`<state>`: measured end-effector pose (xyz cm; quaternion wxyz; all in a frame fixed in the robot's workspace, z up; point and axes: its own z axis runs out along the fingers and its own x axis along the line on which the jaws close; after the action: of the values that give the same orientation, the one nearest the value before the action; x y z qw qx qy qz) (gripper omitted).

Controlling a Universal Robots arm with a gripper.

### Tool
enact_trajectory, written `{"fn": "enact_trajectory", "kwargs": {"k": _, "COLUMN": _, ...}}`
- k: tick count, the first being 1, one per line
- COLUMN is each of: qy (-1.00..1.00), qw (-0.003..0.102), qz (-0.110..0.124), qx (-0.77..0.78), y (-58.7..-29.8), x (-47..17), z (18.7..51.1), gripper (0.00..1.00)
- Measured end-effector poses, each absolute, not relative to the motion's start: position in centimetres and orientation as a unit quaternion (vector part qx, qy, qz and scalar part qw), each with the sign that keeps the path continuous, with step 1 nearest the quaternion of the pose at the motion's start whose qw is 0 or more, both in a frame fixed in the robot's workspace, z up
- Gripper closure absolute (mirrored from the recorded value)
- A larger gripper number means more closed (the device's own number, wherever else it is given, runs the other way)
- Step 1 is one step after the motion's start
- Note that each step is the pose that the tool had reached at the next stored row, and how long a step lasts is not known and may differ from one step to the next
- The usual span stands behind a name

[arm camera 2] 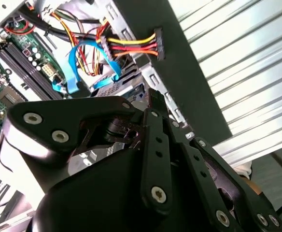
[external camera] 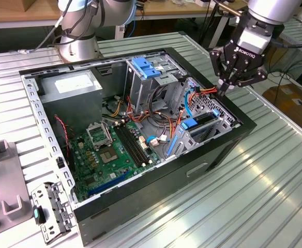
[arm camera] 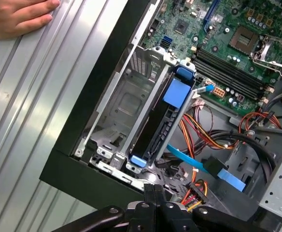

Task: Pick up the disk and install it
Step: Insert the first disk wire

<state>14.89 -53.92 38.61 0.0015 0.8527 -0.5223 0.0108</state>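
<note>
Overhead, the gripper [external camera: 224, 89] hangs with fingers pressed together, holding nothing, over the open computer case [external camera: 140, 206]; the disk [arm camera: 152, 129] stands on edge in the metal drive cage [arm camera: 124, 99] just beneath; a person's hand [arm camera: 15, 17] rests on the ribbed table [arm camera: 30, 106]

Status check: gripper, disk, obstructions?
Gripper shut, empty, over the case corner. Disk seated on edge in the drive cage. Blue cable and power plug beside it; hand on table.
</note>
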Motion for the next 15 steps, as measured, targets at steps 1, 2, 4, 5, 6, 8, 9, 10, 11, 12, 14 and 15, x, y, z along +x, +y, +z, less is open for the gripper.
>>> {"fn": "enact_trajectory", "kwargs": {"k": 1, "qy": -0.522, "qw": 0.001, "qz": 0.011, "qx": 0.853, "y": -53.8, "x": 15.1, "z": 38.6, "gripper": 0.89}}
{"fn": "enact_trajectory", "kwargs": {"k": 2, "qy": -0.521, "qw": 0.001, "qz": 0.011, "qx": 0.853, "y": -53.6, "x": 15.3, "z": 38.6, "gripper": 0.89}}
{"fn": "enact_trajectory", "kwargs": {"k": 4, "qy": -0.521, "qw": 0.001, "qz": 0.011, "qx": 0.854, "y": -53.4, "x": 15.6, "z": 38.6, "gripper": 0.89}}
{"fn": "enact_trajectory", "kwargs": {"k": 5, "qy": -0.52, "qw": 0.001, "qz": 0.011, "qx": 0.854, "y": -53.2, "x": 15.7, "z": 38.6, "gripper": 0.89}}
{"fn": "enact_trajectory", "kwargs": {"k": 6, "qy": -0.517, "qw": 0.001, "qz": 0.011, "qx": 0.856, "y": -53.1, "x": 15.7, "z": 38.5, "gripper": 0.89}}
{"fn": "enact_trajectory", "kwargs": {"k": 8, "qy": -0.498, "qw": 0.001, "qz": 0.011, "qx": 0.867, "y": -53.1, "x": 15.7, "z": 38.5, "gripper": 0.89}}
{"fn": "enact_trajectory", "kwargs": {"k": 9, "qy": -0.491, "qw": 0.001, "qz": 0.011, "qx": 0.871, "y": -53.1, "x": 15.7, "z": 38.5, "gripper": 0.89}}
{"fn": "enact_trajectory", "kwargs": {"k": 10, "qy": -0.48, "qw": 0.001, "qz": 0.011, "qx": 0.877, "y": -53.1, "x": 15.7, "z": 38.4, "gripper": 0.89}}
{"fn": "enact_trajectory", "kwargs": {"k": 11, "qy": -0.472, "qw": 0.001, "qz": 0.011, "qx": 0.881, "y": -53.1, "x": 15.7, "z": 38.4, "gripper": 0.89}}
{"fn": "enact_trajectory", "kwargs": {"k": 12, "qy": -0.465, "qw": 0.001, "qz": 0.011, "qx": 0.885, "y": -53.1, "x": 15.8, "z": 38.3, "gripper": 0.89}}
{"fn": "enact_trajectory", "kwargs": {"k": 14, "qy": -0.463, "qw": 0.001, "qz": 0.011, "qx": 0.886, "y": -53.0, "x": 16.1, "z": 38.3, "gripper": 0.89}}
{"fn": "enact_trajectory", "kwargs": {"k": 15, "qy": -0.462, "qw": 0.001, "qz": 0.011, "qx": 0.887, "y": -52.9, "x": 16.3, "z": 38.3, "gripper": 0.89}}
